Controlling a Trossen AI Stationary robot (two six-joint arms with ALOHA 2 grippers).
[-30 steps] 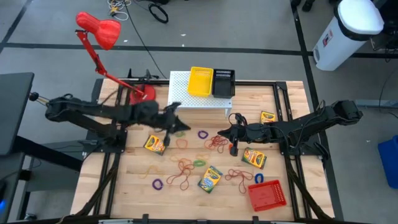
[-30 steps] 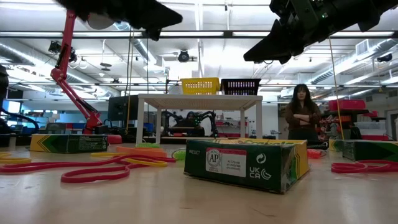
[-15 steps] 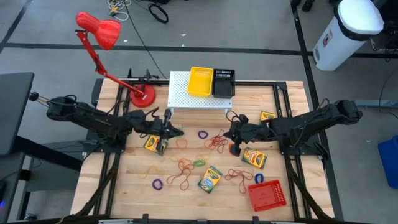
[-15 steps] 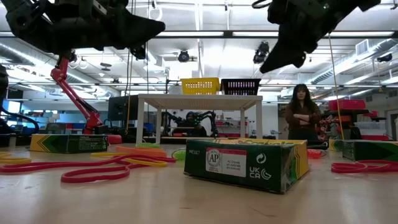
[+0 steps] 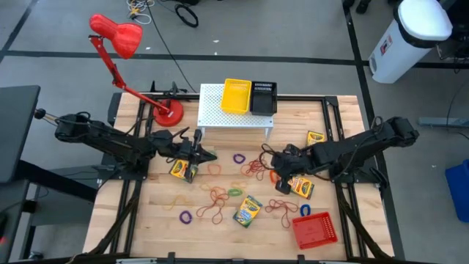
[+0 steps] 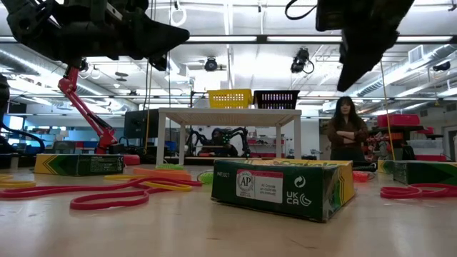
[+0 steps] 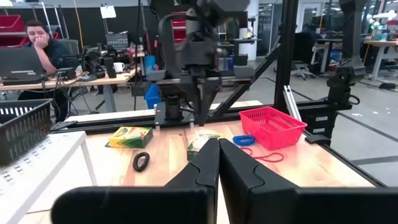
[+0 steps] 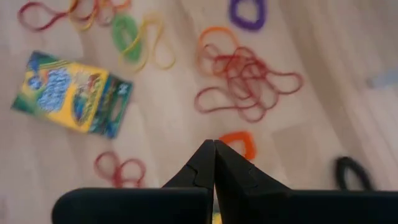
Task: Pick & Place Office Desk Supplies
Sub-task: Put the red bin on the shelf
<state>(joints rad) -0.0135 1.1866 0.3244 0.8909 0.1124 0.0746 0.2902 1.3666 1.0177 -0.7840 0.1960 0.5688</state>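
1. Yellow-and-green crayon boxes lie scattered over the wooden table (image 5: 157,220): one crayon box (image 5: 248,210) near the middle front, another (image 5: 182,170) under the left arm's tip, a third (image 5: 300,187) beside the right arm's tip, a fourth (image 5: 316,137) towards the right edge.
2. Rubber bands are everywhere in between: a red tangle (image 5: 256,168) at centre, a purple band (image 5: 239,158) just beyond it, a green one (image 5: 234,192) and more red loops (image 5: 212,213) nearer the front.
3. Right gripper (image 5: 281,180) hangs above the table between the red tangle and the third box; its wrist view shows the fingers (image 8: 231,177) pressed together, empty, with an orange band (image 8: 238,144) just past the tips.
4. Left gripper (image 5: 196,156) sits over the second box, fingers (image 7: 242,180) closed tip to tip, gripping nothing.
5. Against half a second ago, the right gripper has swung down and back towards the third box; the left arm has barely shifted.
6. Containers now: a red basket (image 5: 315,229) at the front right corner, with a blue band (image 5: 305,210) lying just outside it.
7. On the white perforated rack (image 5: 212,110) at the back stand a yellow bin (image 5: 236,96) and a black bin (image 5: 264,97) side by side; their contents can't be made out.
8. Red desk lamp (image 5: 117,37) leans out past the back left corner.
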